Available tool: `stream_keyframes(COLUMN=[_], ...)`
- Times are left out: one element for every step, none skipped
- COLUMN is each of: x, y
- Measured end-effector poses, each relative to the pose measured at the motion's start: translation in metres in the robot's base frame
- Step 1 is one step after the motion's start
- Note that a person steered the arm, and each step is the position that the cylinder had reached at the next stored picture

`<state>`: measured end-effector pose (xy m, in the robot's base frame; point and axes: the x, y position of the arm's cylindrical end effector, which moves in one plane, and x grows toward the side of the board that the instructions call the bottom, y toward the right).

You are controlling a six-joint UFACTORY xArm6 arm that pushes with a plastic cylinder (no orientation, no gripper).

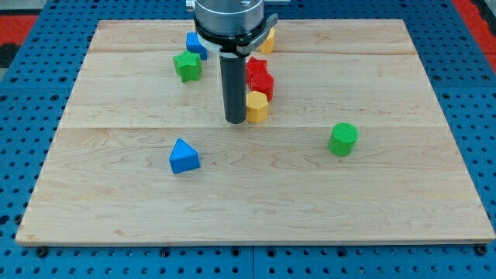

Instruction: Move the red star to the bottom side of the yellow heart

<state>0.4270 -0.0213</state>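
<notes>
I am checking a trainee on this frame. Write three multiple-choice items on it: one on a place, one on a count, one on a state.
1. Where does my tip stand?
A. just left of the yellow block
B. beside the green cylinder
C. on the blue triangular block

2. How many green blocks lie on the board?
A. one
B. two
C. three

3. How do the red star and that yellow block stand?
A. far apart
B. close but not touching, red above yellow in the view
C. stacked on the green block

Key: 1 A, the rod ends at the yellow block's left edge. 2 B, the cylinder and the green block at upper left. 3 B, a round red block stands between them.
</notes>
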Motion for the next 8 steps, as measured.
stream_keyframes(x=[0.000,0.000,-0.001,-0.004,-0.013,-0.038,-0.062,-0.072], y=[0.004,0.012,0.012,0.003,-0.010,-0.013,-0.013,-0.012])
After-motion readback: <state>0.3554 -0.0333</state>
